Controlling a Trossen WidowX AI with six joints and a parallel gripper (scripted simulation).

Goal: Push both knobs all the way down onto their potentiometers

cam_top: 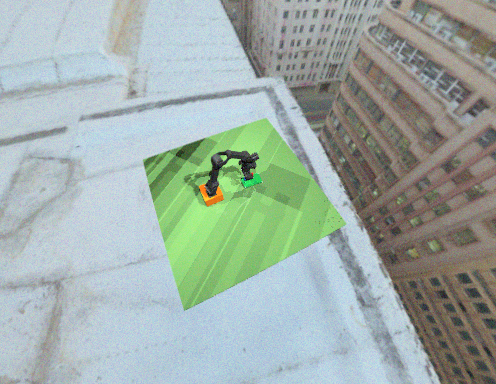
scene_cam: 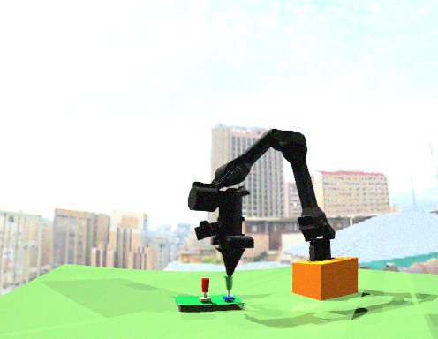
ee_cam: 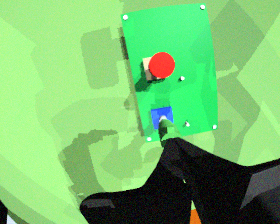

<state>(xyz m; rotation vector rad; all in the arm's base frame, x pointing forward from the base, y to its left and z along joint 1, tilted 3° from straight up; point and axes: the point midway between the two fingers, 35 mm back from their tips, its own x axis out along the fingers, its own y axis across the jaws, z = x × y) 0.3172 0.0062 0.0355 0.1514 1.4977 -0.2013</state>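
Observation:
The green circuit board [cam_top: 256,181] [scene_cam: 187,300] [ee_cam: 200,50] stands on short legs. A red knob [scene_cam: 205,284] [ee_cam: 161,65] sits high on its shaft, with bare shaft between it and the beige potentiometer [scene_cam: 206,300] [ee_cam: 146,64]. A dark green knob [scene_cam: 229,282] [ee_cam: 167,131] is also raised, with shaft visible above the blue potentiometer [scene_cam: 229,298] [ee_cam: 156,115]. Both potentiometers sit on the board. My gripper [scene_cam: 230,275] [ee_cam: 173,142] is shut and empty, pointing down, its tips at the top of the green knob. Whether they press on it cannot be told.
The orange base block [cam_top: 212,197] [scene_cam: 306,281] carries the arm, which arches over toward the board. The red knob stands beside the green one on the same board. The green table top [cam_top: 232,254] [scene_cam: 103,321] lies beneath, with shadows of the arm across it.

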